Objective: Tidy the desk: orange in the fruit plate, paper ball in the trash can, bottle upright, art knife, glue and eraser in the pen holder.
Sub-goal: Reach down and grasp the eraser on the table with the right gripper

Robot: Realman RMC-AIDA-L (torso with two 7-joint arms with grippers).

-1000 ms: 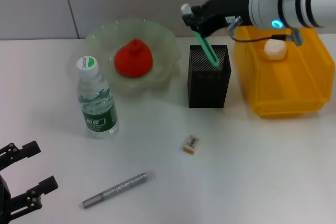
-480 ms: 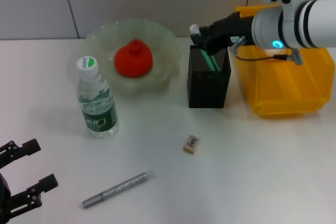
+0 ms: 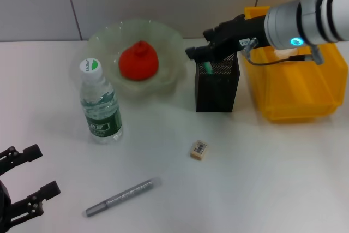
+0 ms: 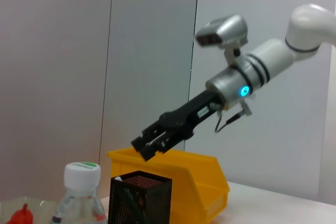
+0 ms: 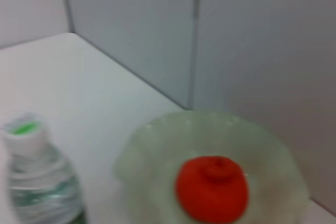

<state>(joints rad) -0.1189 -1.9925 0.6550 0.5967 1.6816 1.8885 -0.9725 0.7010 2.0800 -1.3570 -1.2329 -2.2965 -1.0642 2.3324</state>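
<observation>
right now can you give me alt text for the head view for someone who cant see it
The right gripper hovers over the black mesh pen holder, where the mint-green art knife sits. An orange lies in the fruit plate, the bottle stands upright, and the eraser and glue lie on the desk.

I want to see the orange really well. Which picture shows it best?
The right wrist view: the orange looks big there, sitting in the fruit plate. The head view shows it whole but smaller. The left wrist view catches only a sliver at the edge.
</observation>
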